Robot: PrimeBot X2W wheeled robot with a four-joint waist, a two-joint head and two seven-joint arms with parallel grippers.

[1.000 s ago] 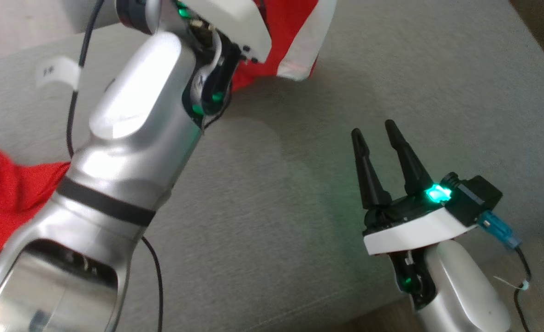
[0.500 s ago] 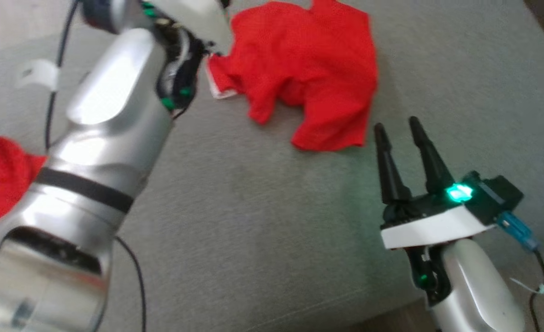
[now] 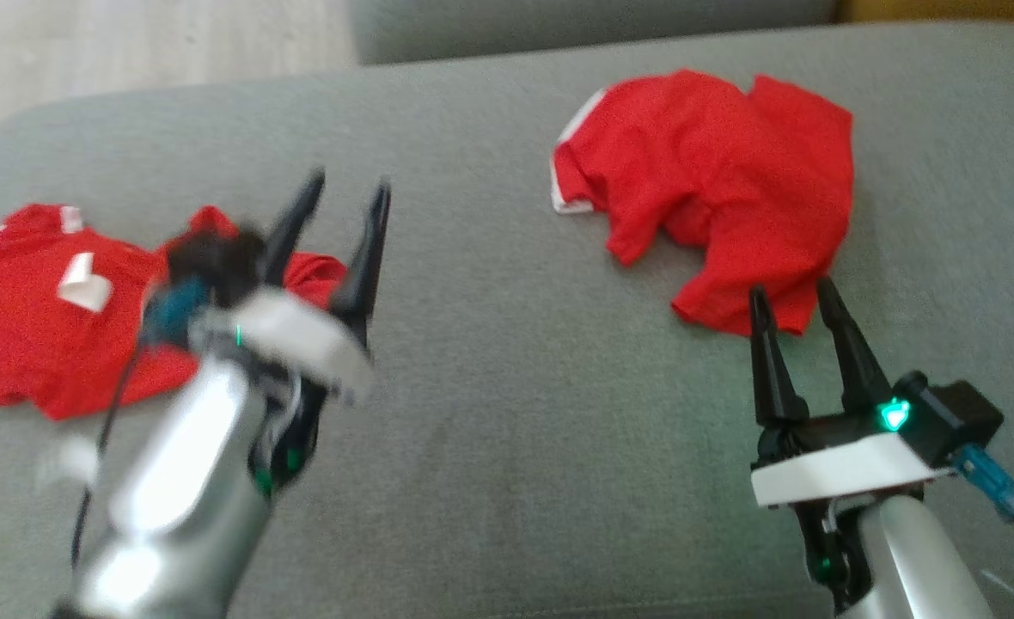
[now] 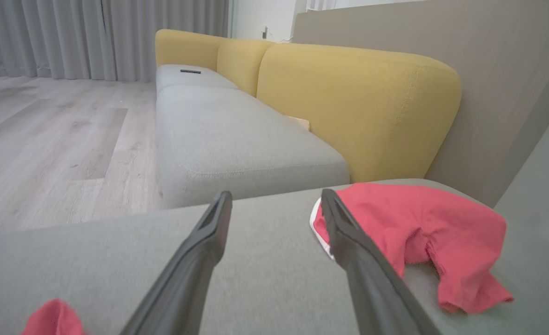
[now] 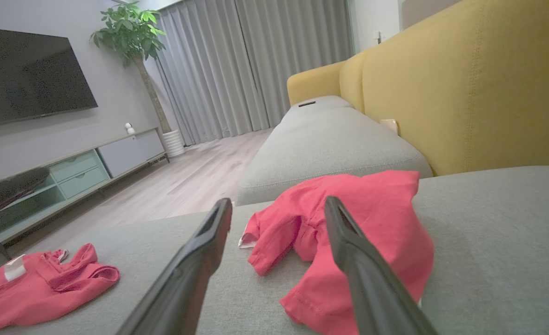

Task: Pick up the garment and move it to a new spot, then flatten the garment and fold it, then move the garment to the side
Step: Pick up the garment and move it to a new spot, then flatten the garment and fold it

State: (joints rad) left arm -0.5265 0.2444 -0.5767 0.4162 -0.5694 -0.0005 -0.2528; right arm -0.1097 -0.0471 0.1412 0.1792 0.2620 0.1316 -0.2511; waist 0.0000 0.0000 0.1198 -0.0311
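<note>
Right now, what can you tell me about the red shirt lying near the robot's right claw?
The red garment is crumpled, not flat or folded. It looks like soft, thin cloth, bright red, with white trim at its left edge. One flap trails toward the robot. It lies on the grey cushion, toward its right far part. Nothing grips it: the right gripper is open, fingertips by its near edge.

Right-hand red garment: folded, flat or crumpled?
Crumpled. The red garment lies bunched on the grey cushion, wrinkled, edges rucked up, no clean fold lines.
</note>
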